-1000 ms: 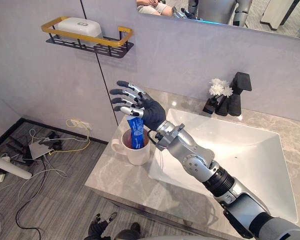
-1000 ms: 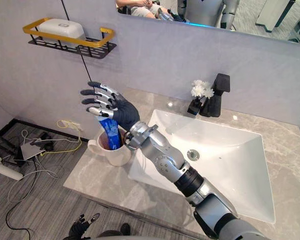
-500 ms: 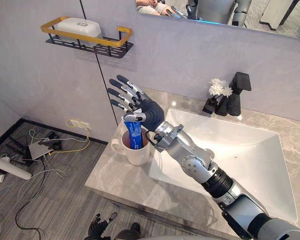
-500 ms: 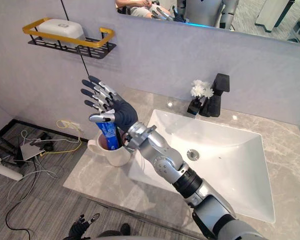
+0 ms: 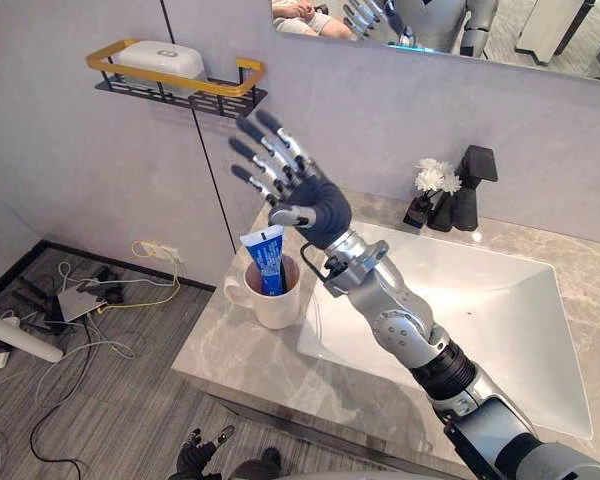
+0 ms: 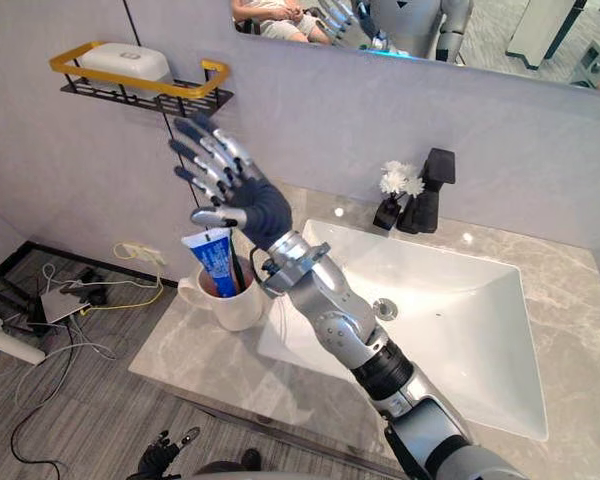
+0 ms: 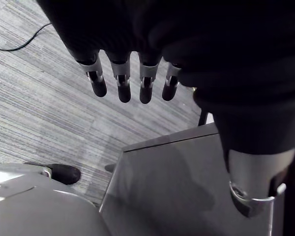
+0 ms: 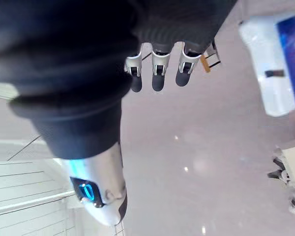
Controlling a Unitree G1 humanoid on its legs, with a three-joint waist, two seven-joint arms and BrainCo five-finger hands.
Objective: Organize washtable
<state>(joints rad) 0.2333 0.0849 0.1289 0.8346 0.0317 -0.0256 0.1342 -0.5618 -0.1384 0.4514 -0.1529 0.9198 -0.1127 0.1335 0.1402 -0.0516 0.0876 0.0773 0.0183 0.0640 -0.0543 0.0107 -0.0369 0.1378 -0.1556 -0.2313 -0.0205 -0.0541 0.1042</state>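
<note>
**Tube in mug, right hand clear above it**

Toothpaste tube [image 5: 268, 262] is stood in the white mug [image 5: 270, 305], left of the sink [image 5: 500, 330]. Right hand [image 5: 315, 205] is held just above, fingers splayed, empty, not touching. Left hand [image 7: 120, 78] is relaxed, empty.

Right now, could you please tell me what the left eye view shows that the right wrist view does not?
The left eye view adds the white mug on the counter, the sink, black faucet and white flowers. The right wrist view adds a blue light on the thumb. Both share the open right hand, clear of the blue toothpaste tube, and the gold-railed shelf.
</note>
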